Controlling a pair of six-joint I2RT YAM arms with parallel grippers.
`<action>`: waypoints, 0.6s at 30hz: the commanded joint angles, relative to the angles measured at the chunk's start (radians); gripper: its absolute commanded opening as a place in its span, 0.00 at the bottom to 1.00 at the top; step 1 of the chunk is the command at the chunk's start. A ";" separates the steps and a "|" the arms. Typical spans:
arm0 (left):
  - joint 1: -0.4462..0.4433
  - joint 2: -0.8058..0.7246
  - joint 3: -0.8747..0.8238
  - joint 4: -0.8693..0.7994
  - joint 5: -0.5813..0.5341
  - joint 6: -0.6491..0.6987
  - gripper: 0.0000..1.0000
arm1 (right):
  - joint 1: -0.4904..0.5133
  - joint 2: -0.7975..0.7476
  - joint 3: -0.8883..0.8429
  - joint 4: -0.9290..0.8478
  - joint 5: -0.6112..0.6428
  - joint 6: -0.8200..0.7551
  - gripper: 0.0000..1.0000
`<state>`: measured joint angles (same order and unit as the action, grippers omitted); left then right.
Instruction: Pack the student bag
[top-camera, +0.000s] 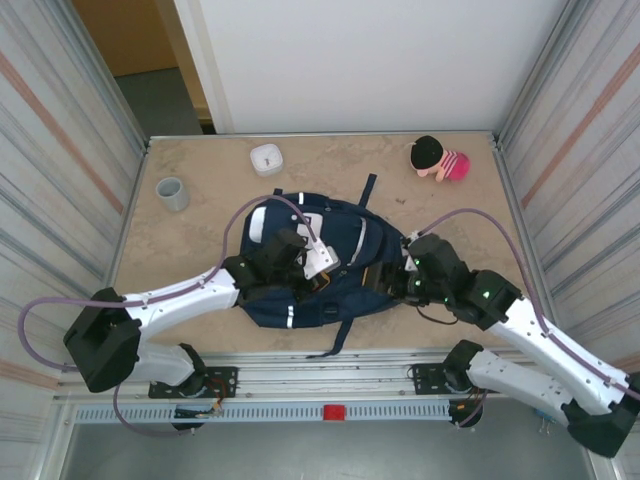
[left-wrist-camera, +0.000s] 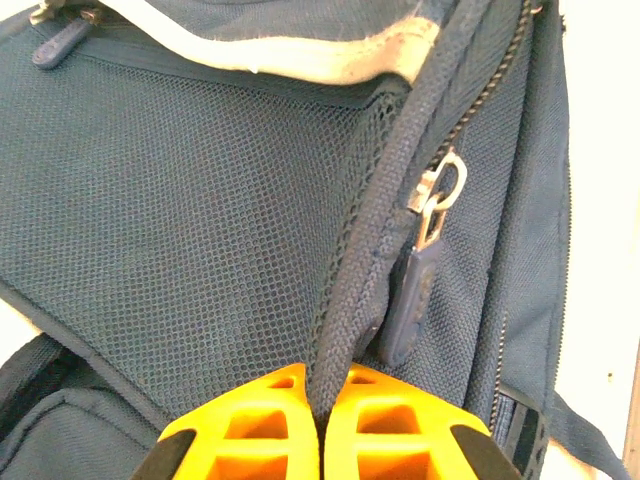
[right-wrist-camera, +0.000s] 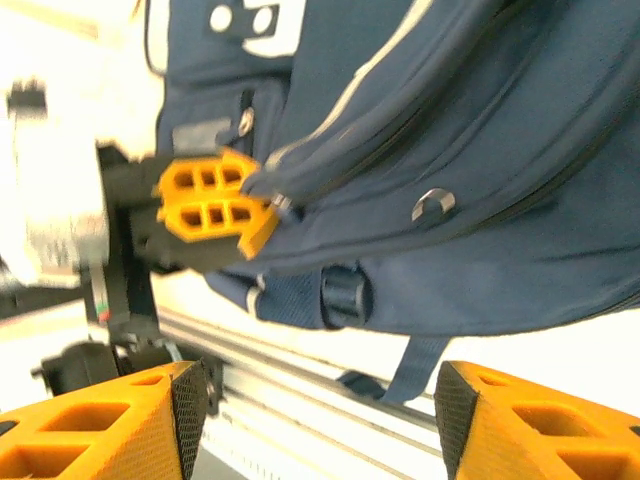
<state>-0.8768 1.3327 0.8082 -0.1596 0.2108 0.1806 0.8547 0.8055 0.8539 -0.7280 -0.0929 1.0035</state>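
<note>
The student bag (top-camera: 345, 250), navy with thin white stripes, lies flat in the middle of the table between both arms. My left gripper (left-wrist-camera: 322, 405) is shut on the bag's woven edge binding (left-wrist-camera: 375, 250), right beside a zipper pull (left-wrist-camera: 415, 290) and a mesh panel. From above, the left gripper (top-camera: 316, 278) sits over the bag's near-left part. In the right wrist view the left gripper (right-wrist-camera: 215, 205) pinches the bag's (right-wrist-camera: 450, 130) seam. My right gripper (right-wrist-camera: 315, 415) is open with nothing between its fingers, over the bag's right part.
A grey cup (top-camera: 172, 192) and a small white container (top-camera: 266, 158) stand at the back left. A pink doll with black hair (top-camera: 438, 158) lies at the back right. A loose strap (top-camera: 340, 340) hangs over the metal front rail (top-camera: 330, 372).
</note>
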 joint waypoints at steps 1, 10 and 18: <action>0.013 -0.025 0.064 -0.043 0.061 -0.103 0.00 | 0.095 0.060 0.038 0.006 0.174 0.038 0.63; 0.037 -0.005 0.061 -0.008 0.174 -0.129 0.00 | 0.119 0.267 0.074 0.196 0.160 -0.023 0.60; 0.073 -0.012 0.027 0.094 0.329 -0.168 0.00 | 0.081 0.318 0.036 0.276 0.161 -0.002 0.56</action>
<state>-0.8101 1.3376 0.8337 -0.1661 0.3931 0.0692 0.9501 1.1179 0.8932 -0.4946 0.0311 1.0016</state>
